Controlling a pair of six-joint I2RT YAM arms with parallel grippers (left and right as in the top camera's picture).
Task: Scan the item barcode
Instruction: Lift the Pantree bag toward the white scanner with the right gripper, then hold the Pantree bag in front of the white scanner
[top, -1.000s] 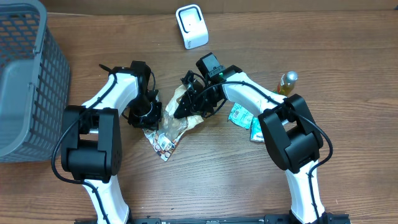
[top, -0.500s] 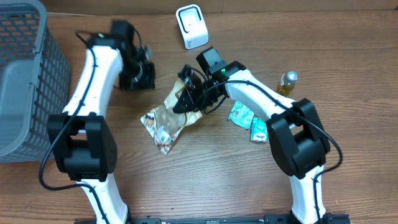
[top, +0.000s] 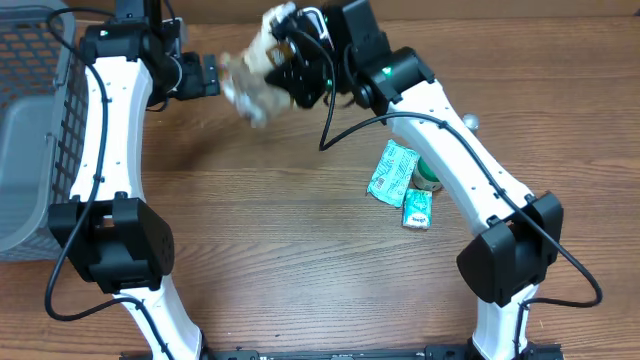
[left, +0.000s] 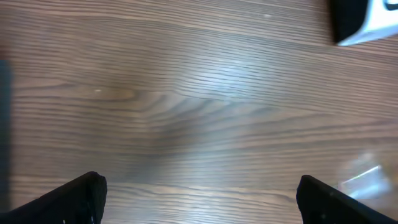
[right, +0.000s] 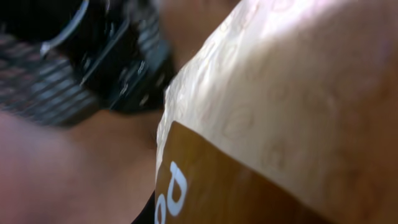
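Snack packet (top: 255, 72) is pinched in the closed right gripper (top: 290, 72), raised over the far side of the table (top: 300, 260). Left gripper (top: 208, 75) sits just beside it, fingers spread wide. Overhead shows the packet as a pale blur; the right wrist view shows crinkled beige film with a brown band and white lettering.

Brown wood-grain tabletop (top: 290, 270) fills view; grain runs side to side; even light, soft shadows.
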